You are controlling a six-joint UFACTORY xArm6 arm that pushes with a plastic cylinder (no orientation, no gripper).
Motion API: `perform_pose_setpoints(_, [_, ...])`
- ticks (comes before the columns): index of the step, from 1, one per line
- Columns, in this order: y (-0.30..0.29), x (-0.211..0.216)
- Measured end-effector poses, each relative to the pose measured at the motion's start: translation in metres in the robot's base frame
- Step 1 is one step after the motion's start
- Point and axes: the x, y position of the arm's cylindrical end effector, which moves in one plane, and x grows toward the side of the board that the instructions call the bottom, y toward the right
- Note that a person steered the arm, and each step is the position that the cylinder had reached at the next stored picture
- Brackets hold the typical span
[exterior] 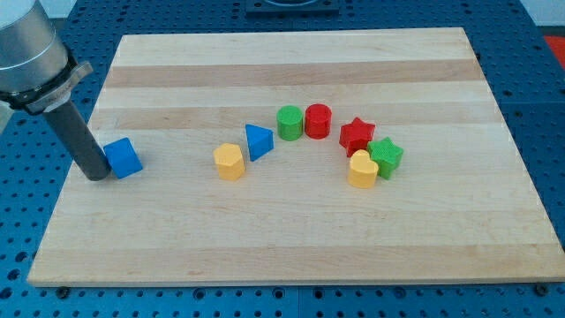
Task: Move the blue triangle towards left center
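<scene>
The wooden board (291, 238) lay on a blue perforated bench (547, 177), its near edge along the view's bottom; nearest of the blocks was the yellow heart (362, 170), touching the green star (387, 156) just to its right; at about the same depth, well over at the view's left, my tip (95, 176) rested on the board against the left side of the blue cube (123, 158), the dark rod rising up and left to the grey arm housing (28, 44); there were no jaws to speak of, only the bare rod. A little further back sat the yellow hexagonal block (229, 162), and just off it on its upper right the blue triangle (258, 141), near the board's middle and well apart from the tip; the red star (357, 134) stood behind the heart; furthest of all, side by side and touching, were the green cylinder (290, 122) and the red cylinder (318, 120).
</scene>
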Motion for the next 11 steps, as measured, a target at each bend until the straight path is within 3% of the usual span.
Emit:
perform_pose_setpoints(1, [0.018, 0.018])
perform_pose_setpoints(3, [0.107, 0.068])
perform_pose_setpoints(6, [0.240, -0.017])
perform_pose_setpoints(8, [0.207, -0.068])
perform_pose_setpoints(10, [0.107, -0.079])
perform_pose_setpoints(11, [0.091, -0.079])
